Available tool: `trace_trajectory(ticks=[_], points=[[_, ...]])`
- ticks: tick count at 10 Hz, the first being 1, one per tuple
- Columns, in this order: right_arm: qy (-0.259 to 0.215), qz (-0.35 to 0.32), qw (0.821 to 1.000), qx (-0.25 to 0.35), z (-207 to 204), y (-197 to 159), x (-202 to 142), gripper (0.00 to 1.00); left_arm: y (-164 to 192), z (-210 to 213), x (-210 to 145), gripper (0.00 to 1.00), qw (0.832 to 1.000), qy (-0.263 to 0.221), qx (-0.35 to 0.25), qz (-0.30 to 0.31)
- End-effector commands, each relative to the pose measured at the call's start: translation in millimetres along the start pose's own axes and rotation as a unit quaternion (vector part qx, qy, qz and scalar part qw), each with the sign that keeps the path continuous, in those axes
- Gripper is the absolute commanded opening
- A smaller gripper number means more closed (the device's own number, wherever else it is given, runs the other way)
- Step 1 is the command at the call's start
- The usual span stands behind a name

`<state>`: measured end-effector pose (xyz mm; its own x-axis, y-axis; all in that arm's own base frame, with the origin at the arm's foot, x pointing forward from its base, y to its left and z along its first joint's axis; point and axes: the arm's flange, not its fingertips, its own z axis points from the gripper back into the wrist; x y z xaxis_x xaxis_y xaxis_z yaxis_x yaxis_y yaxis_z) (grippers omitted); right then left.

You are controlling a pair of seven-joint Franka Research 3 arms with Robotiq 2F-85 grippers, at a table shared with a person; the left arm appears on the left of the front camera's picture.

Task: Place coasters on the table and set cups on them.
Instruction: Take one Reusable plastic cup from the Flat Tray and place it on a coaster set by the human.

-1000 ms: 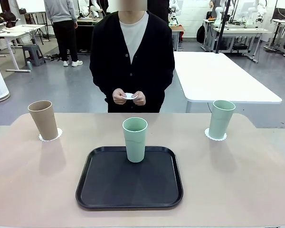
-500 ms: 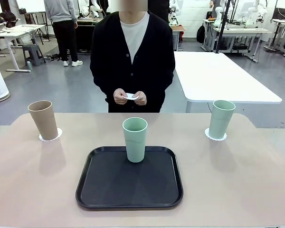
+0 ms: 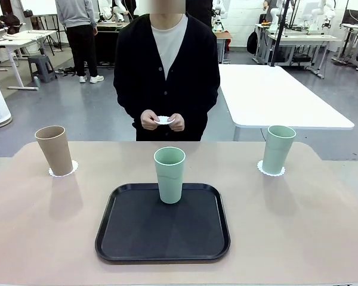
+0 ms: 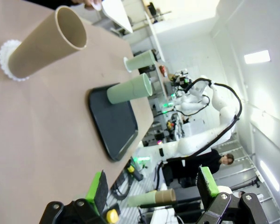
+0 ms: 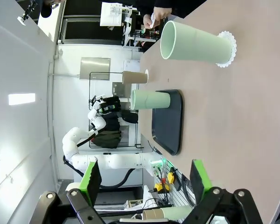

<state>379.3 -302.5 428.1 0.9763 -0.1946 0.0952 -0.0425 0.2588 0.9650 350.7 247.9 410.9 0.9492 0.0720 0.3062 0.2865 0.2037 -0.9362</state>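
Black rounded-square tray [image 3: 137, 238] is carrying one matte mint-green tumbler [image 3: 169, 174]. On the beige worktop [image 3: 298, 226], the tan cup [image 3: 54, 150] and the second mint cup [image 3: 277, 149] are each standing upright on scalloped paper coasters [image 3: 73, 167]. They are well apart from my left jaws and right jaws, which I am seeing released and gripping nothing. A person's hands [image 3: 150, 121] are holding a small white paper piece [image 3: 163, 120].
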Motion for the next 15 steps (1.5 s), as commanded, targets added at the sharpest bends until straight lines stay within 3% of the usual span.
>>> trace_trajectory(ticks=[1, 15], points=[[0.0, -0.006, 1.0, -0.002, 0.4, 1.2, 1.0, 1.0, -1.8, 0.7, 0.3, 1.0, 1.0, -0.003, 0.001, -0.003], [0.0, -0.006, 1.0, -0.002, 0.4, 1.2, 1.0, 1.0, -1.8, 0.7, 0.3, 1.0, 1.0, -0.003, 0.001, -0.003]])
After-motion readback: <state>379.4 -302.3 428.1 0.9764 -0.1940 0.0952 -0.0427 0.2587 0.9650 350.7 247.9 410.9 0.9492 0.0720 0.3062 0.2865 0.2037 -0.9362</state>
